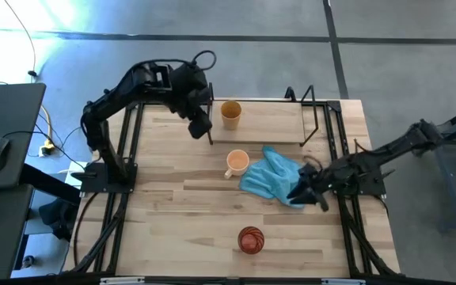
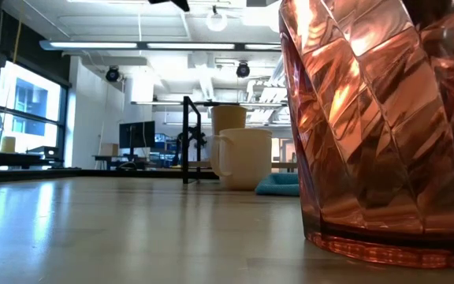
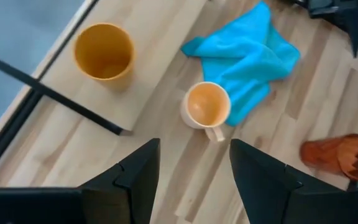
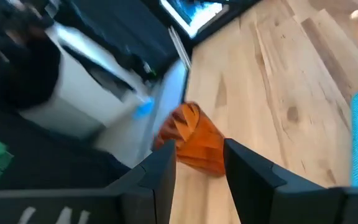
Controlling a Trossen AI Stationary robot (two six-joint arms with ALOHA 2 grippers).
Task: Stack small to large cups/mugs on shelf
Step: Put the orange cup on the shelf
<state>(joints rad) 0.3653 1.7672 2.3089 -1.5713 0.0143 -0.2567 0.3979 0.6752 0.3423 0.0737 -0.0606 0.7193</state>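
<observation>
The mustard-yellow cup (image 1: 230, 112) (image 3: 103, 51) stands upright on the left end of the shelf's wooden board (image 1: 271, 123); thin black rods (image 1: 305, 119) rise at the board's right end. The light orange mug (image 1: 237, 163) (image 3: 207, 106) stands on the table near the board, its handle toward the near edge. The red patterned cup (image 1: 250, 238) (image 2: 377, 126) (image 4: 194, 140) stands upright near the table's near edge. My left gripper (image 1: 200, 125) (image 3: 194, 174) is open, raised to the left of the yellow cup. My right gripper (image 1: 303, 194) (image 4: 197, 180) is open at the blue cloth's right corner, pointing toward the red cup.
A crumpled blue cloth (image 1: 271, 176) (image 3: 247, 56) lies on the table right of the mug, between the shelf and my right gripper. Black arm frames (image 1: 125, 158) run along both side edges of the table. Bare wood (image 1: 180, 214) spreads over the near left part.
</observation>
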